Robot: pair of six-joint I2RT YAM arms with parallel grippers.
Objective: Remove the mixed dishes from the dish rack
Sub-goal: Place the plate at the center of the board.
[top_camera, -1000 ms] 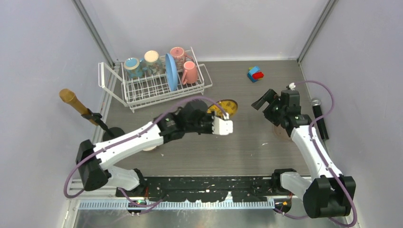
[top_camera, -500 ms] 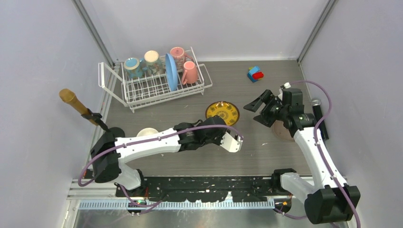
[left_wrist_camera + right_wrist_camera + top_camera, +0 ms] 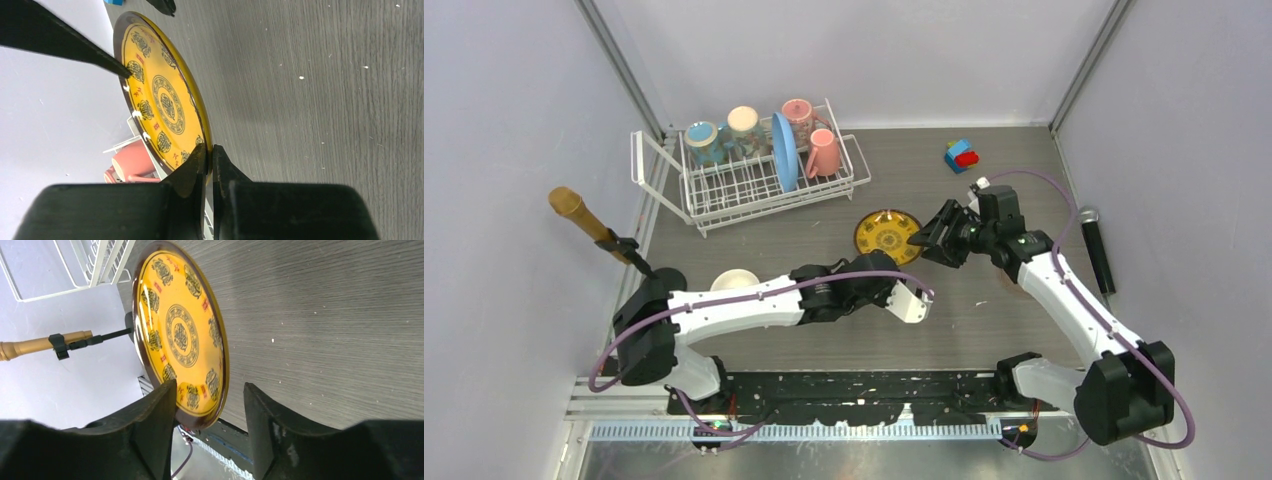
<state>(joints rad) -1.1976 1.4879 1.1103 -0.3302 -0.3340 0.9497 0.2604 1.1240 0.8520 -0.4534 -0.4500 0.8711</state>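
The small yellow patterned plate [image 3: 889, 236] is at mid-table in front of the white wire dish rack [image 3: 724, 192]. My left gripper [image 3: 886, 264] is shut on the plate's near rim, one finger above and one below; the left wrist view shows the plate [image 3: 167, 100] in that gripper [image 3: 210, 150]. My right gripper [image 3: 929, 240] is half open, its jaws straddling the plate's right rim and closing; the right wrist view shows the plate [image 3: 180, 335] between them [image 3: 210, 390]. The rack holds the teal mug [image 3: 702, 140], cream mug [image 3: 744, 125], light-blue plate [image 3: 785, 150] and two pink mugs [image 3: 799, 113] [image 3: 824, 152]. The cream bowl [image 3: 735, 281] sits on the table.
A gold-headed microphone [image 3: 579, 212] on a stand is at the left wall. A black microphone [image 3: 1096, 250] lies at the right wall. Toy blocks [image 3: 962, 155] sit at the back right. The rack's side flap [image 3: 649, 160] hangs open to the left.
My right gripper has moved left to the plate and now straddles its rim. My left arm has lowered a little, still gripping the plate.
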